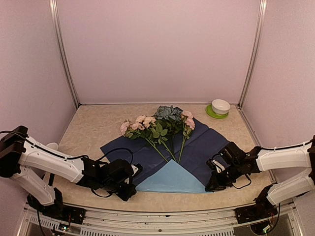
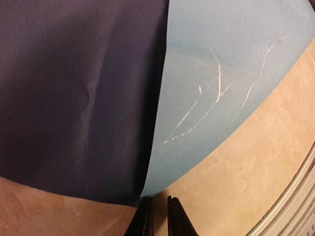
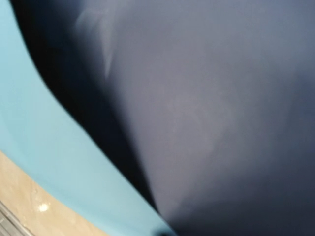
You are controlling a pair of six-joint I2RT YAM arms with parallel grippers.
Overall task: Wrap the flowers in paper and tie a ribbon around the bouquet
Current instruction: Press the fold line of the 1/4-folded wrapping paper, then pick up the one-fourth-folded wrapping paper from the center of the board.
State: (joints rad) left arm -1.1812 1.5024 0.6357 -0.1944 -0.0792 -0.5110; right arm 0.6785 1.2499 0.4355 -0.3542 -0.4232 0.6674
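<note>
Lying just above left tool (image 2: 158, 209) (barely spread, nothing between): folded edge of paper (image 2: 211, 98); right tool (image 1: 212, 187), pressed together, at its lower-right edge.

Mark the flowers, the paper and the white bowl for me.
flowers (image 1: 160, 129): top view, green leaves mid-bunch.
paper (image 1: 171, 181): top view, light blue folded-over corner.
white bowl (image 1: 221, 106): top view, its outer wall.

The paper (image 1: 206, 147) lies on the table (image 1: 93, 128), a corner pointing near and folded back over itself. The flowers (image 1: 162, 128) lie on it, blooms far, stems near. At the table's far right, well apart from the paper, a bowl (image 1: 221, 105) sits on a plate (image 1: 211, 114).
</note>
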